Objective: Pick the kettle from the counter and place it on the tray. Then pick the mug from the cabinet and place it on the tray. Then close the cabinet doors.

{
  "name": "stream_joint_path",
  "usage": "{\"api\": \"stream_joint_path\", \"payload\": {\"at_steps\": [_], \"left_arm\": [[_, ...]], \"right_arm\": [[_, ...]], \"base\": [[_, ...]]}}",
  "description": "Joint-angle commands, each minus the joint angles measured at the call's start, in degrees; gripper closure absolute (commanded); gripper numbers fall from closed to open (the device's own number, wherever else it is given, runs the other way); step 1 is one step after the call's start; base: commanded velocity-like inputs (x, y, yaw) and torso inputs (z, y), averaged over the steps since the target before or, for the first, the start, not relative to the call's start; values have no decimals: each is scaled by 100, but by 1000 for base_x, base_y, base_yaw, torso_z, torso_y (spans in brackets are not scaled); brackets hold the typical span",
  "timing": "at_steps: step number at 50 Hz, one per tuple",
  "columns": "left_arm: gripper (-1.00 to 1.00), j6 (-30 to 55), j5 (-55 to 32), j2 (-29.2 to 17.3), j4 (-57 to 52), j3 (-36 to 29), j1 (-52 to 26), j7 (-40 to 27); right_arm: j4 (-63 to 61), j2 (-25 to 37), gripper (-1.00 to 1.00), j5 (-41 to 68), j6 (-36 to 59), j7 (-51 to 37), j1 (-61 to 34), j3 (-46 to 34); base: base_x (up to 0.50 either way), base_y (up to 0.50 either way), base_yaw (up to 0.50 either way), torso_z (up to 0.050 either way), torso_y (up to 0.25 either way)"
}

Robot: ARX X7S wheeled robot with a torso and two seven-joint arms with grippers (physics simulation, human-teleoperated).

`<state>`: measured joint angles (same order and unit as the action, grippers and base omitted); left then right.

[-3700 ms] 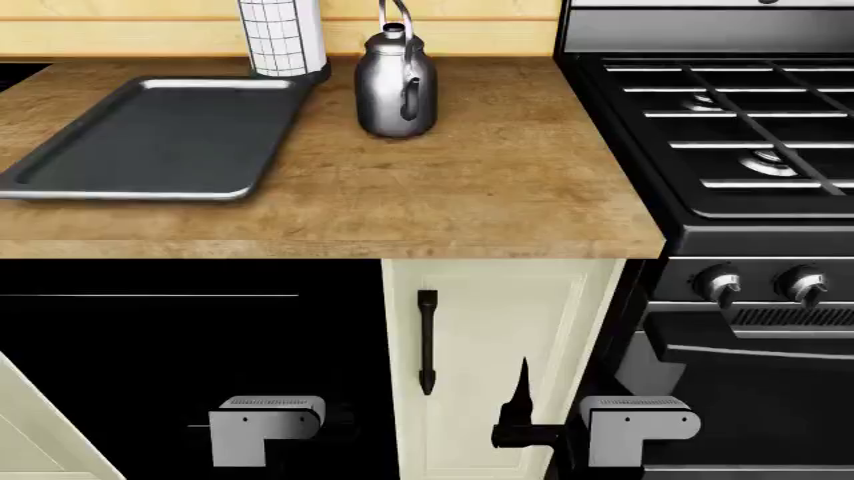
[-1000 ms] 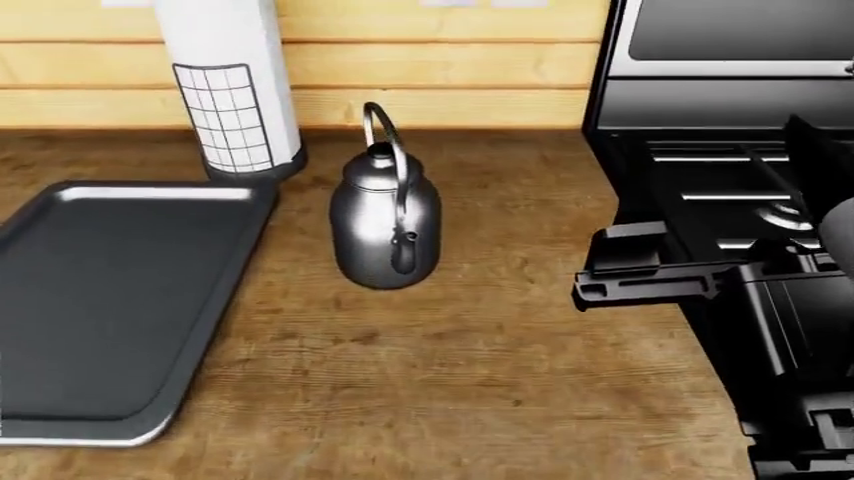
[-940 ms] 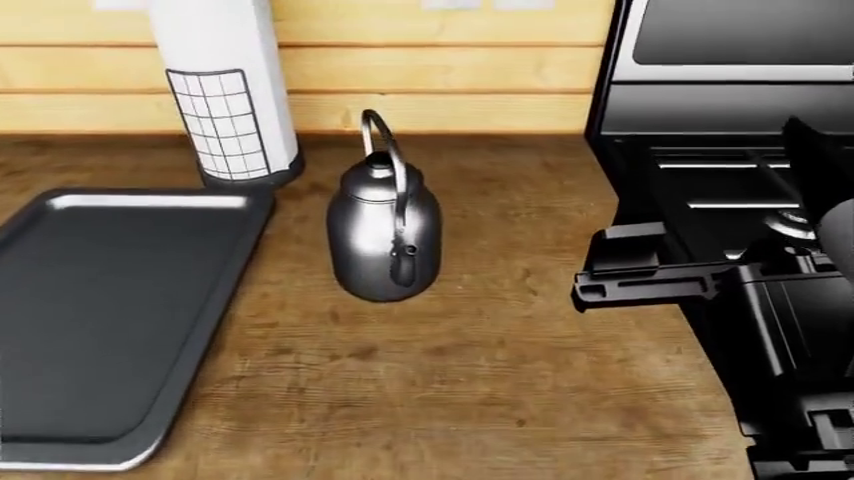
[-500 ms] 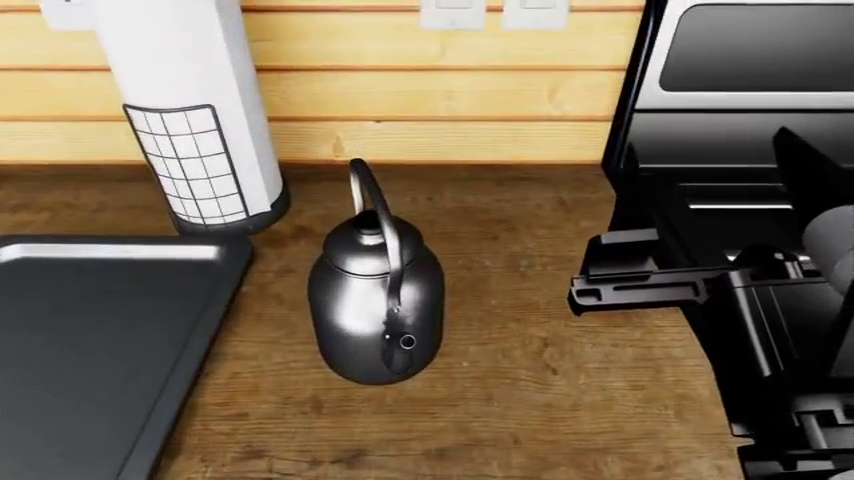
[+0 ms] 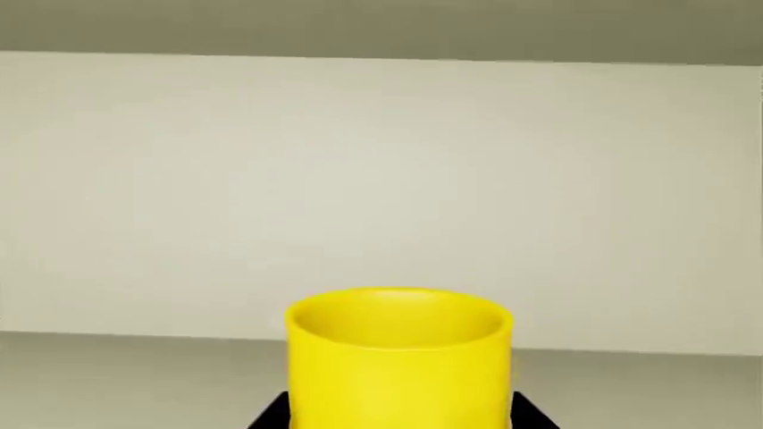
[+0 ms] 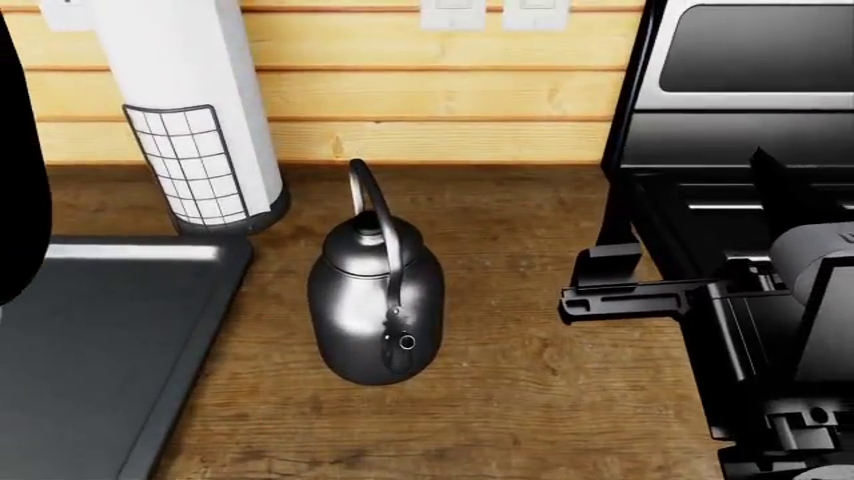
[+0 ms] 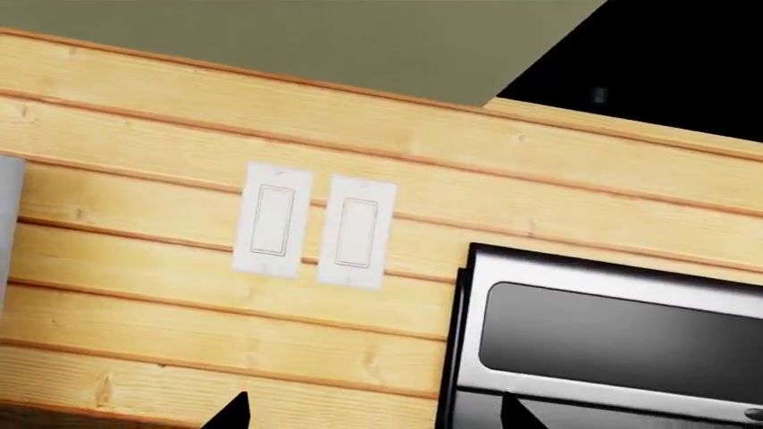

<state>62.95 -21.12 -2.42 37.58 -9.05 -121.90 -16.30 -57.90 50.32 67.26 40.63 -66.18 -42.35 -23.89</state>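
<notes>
Right claw [image 6: 594, 285] hovers beside kettle [image 6: 374, 310], apart.

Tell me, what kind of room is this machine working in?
Most likely a home kitchen: a silver kettle stands on a wooden counter, a baking tray lies beside it, and a black stove sits alongside.

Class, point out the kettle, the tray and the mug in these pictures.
kettle [image 6: 363, 315], head view, on its rounded silver body.
tray [image 6: 107, 340], head view, on its dark grey inside.
mug [image 5: 399, 371], left wrist view, on its yellow side wall.
</notes>
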Motion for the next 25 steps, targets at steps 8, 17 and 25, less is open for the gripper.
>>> {"api": "stream_joint_path", "payload": {"at_steps": [8, 17, 25], "left_arm": [[100, -437, -97, -223, -109, -144, 179, -108], [100, -150, -270, -368, -865, -102, -293, -77], [100, 568, -607, -468, -1734, 131, -423, -200]], "right_arm": [[62, 2, -100, -213, -192, 106, 199, -78], [-40, -13, -100, -72, -182, 3, 107, -113], [-153, 35, -100, 102, -178, -215, 54, -173]], "base": [[0, 0, 0, 0, 0], [0, 0, 0, 0, 0], [-328, 0, 0, 0, 0]]}}
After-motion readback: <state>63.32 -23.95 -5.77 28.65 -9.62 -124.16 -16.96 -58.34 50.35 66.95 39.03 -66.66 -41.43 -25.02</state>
